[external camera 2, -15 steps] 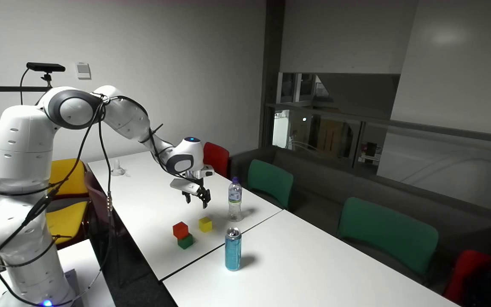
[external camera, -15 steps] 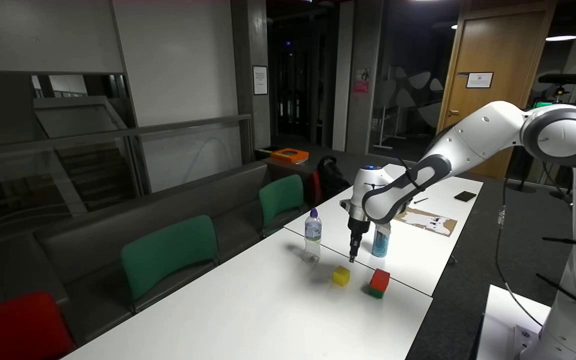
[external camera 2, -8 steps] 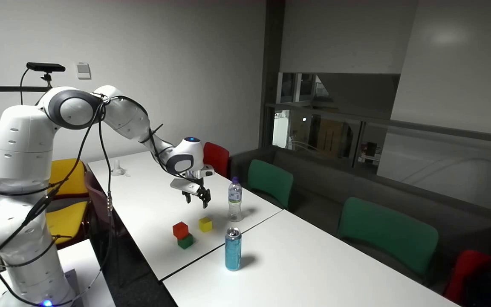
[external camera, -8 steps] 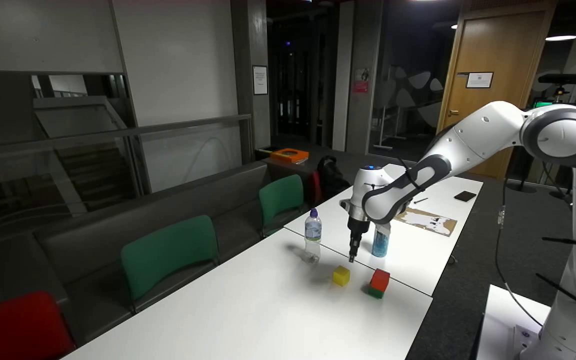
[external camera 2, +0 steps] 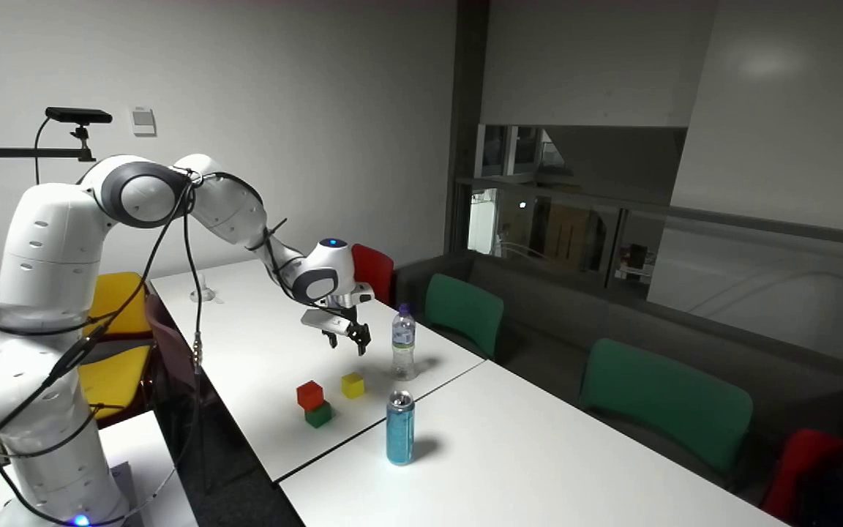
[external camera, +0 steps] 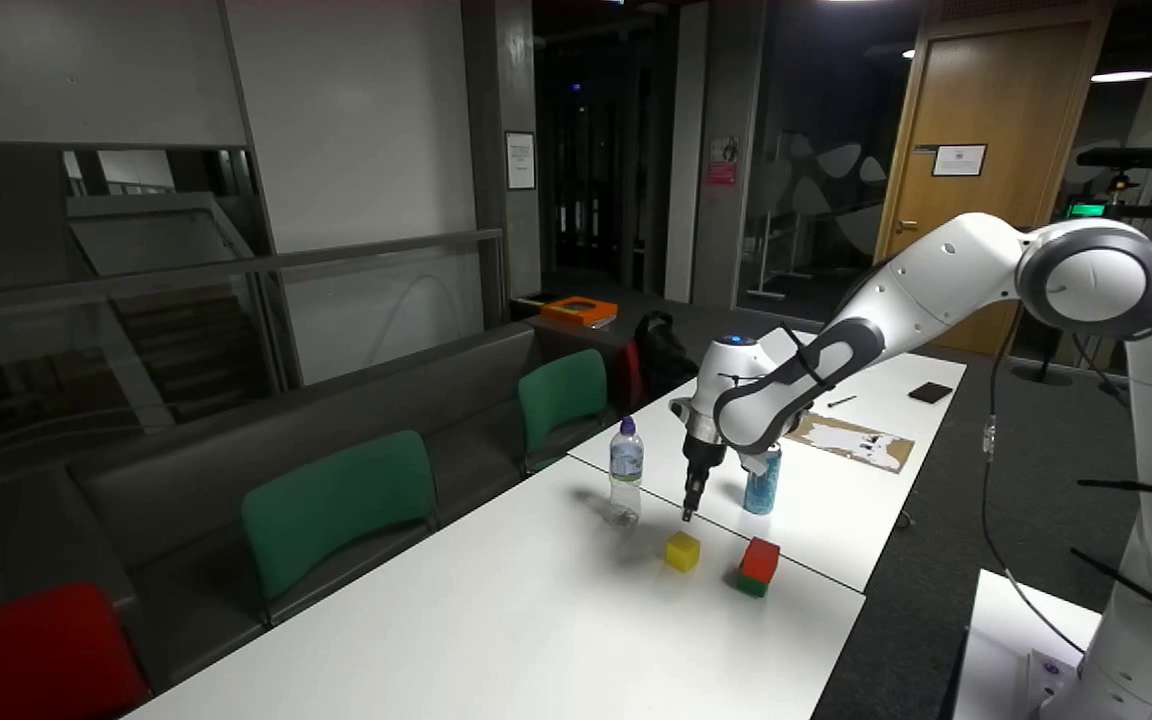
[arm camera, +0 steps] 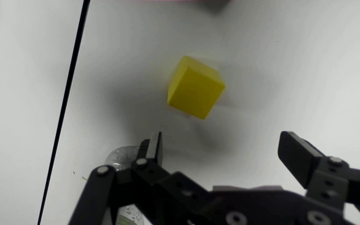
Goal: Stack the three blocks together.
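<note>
On a white table, near the dark seam where it meets an adjoining table, the red block rests on top of the green block. It is shifted partly off its support, so the 2 form a stepped pair. The yellow block sits directly on the white table, near the pair but apart from it. Above, the gripper hangs near the yellow block, its 2 fingers spread wide with white surface showing between them; in the wrist view the yellow block appears just beyond their tips. Both exterior views show the white arm reaching out over the white table.

On the blocks' side of the seam, a purple-capped clear bottle stands upright; in the wrist view a finger hides part of it. Across the seam stands an upright blue can. Farther along the adjoining table, in an exterior view, lie a patchy brown and white board and a dark flat object. Between the tables and a dark bench stand green chairs.
</note>
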`<act>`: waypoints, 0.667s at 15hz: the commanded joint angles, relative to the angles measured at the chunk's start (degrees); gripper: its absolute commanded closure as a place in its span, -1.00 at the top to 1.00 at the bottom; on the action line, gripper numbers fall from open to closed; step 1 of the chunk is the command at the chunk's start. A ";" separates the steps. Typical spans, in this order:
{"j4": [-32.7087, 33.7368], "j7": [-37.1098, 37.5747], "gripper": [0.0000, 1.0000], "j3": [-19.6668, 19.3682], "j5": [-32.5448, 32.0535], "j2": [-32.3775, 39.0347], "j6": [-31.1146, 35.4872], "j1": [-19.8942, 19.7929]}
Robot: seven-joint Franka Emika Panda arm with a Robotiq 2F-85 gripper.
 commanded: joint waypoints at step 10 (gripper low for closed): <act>11.66 1.54 1.00 0.97 -0.92 11.20 -0.39 -1.04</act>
